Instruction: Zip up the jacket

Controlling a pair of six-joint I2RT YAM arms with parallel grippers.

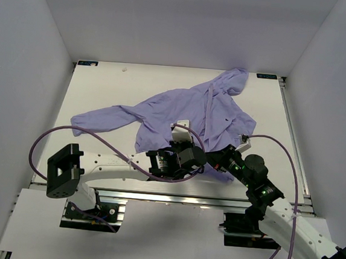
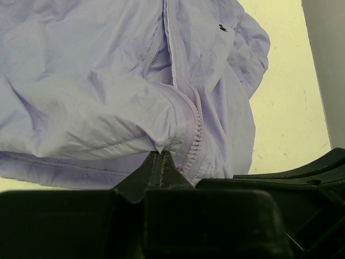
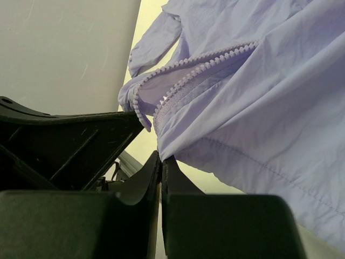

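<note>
Pinching the jacket [image 1: 180, 112] hem, left fingers [image 2: 155, 168] and right fingers [image 3: 152, 174] were closed. Thin fabric could slip, misaligning zipper [image 2: 191, 135] teeth.

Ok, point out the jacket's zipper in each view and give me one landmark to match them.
Top external: zipper runs down the front of the jacket, centre-right.
Left wrist: zipper at centre, teeth curving down to the left gripper.
Right wrist: zipper upper centre, slanting above the right gripper.
Landmark: the hem at the zipper's end, pinched by both grippers.
</note>
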